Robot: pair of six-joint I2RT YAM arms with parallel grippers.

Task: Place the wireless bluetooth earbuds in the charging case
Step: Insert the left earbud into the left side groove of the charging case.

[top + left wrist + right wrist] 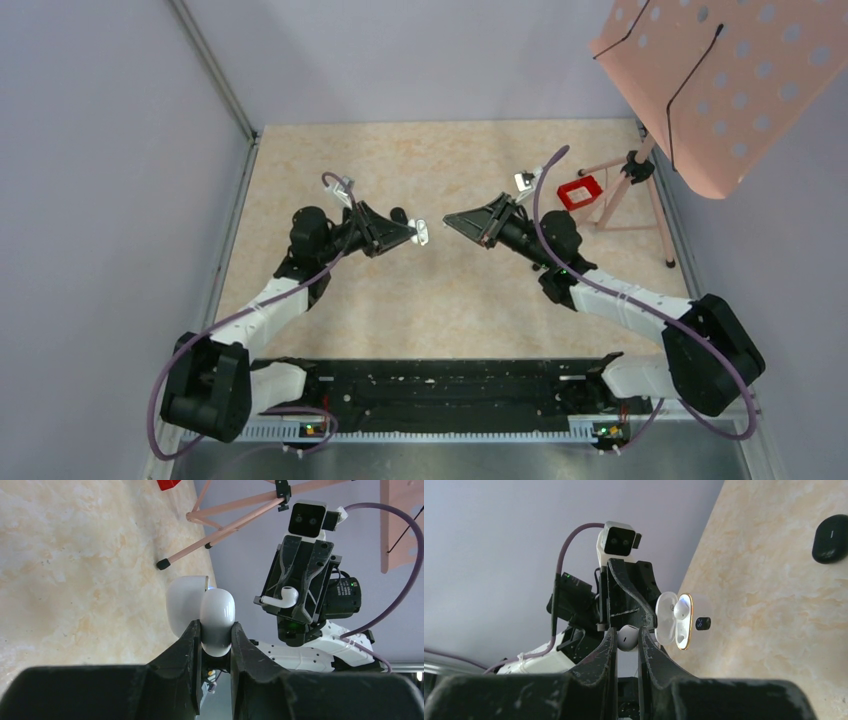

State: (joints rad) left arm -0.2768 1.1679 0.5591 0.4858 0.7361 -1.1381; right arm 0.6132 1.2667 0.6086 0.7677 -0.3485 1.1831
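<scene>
Above the middle of the counter (450,310), your two arms face each other tip to tip, a small gap between them.

Your left hand (215,627) is clamped tight on the white charging case (218,609), one finger on each flank, holding it up off the counter. The lid (186,601) stands swung open, off to the side of the body. From the right wrist view you look straight into the open case, and one white bud (681,608) already sits in a socket, with a glowing rim around the opening.

Your right hand (626,634) is pinched on a white stemmed earbud (628,639). The rounded head sits between the fingertips, and in the left wrist view the stem pokes out sideways across the fingers. Bud and case are near each other but not touching, the bud higher than the case mouth.

Down on the counter, a black oval case (833,538) lies shut, well apart from the action. A small black display with lit digits shows on the white case in the right wrist view. At the far right edge stands a pink stand (650,195), with a red frame (580,190) next to its legs.
</scene>
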